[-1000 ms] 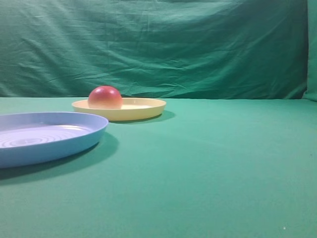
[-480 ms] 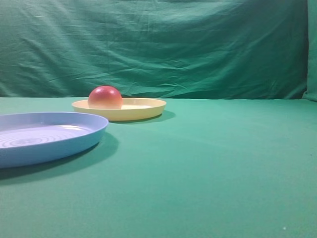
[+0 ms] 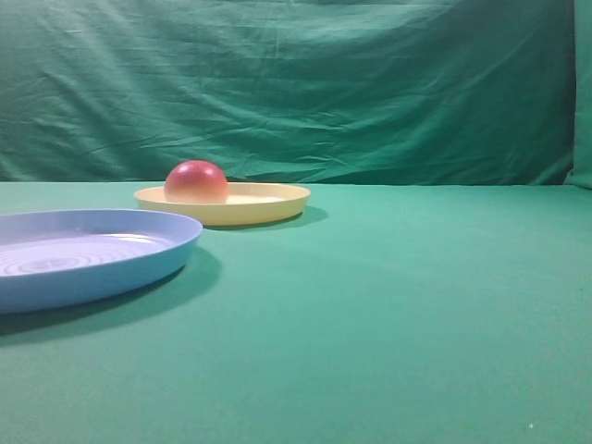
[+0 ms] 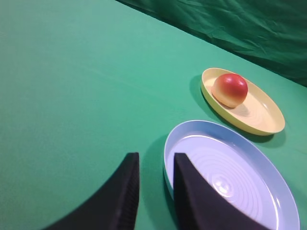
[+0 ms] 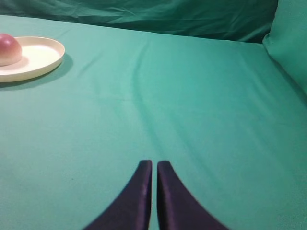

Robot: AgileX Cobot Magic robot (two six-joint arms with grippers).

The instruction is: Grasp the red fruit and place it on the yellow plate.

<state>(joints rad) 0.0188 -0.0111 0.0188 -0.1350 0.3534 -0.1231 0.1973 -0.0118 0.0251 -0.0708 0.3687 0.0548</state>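
Left wrist view: red fruit sits on the yellow plate; left gripper jaws slightly apart, right gripper jaws together, both empty. Best hold clear, avoid nudging.

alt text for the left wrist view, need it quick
A red fruit sits on the yellow plate, with an empty blue plate nearer the camera on green cloth. The left gripper fills the bottom edge, jaws slightly apart, holding nothing.
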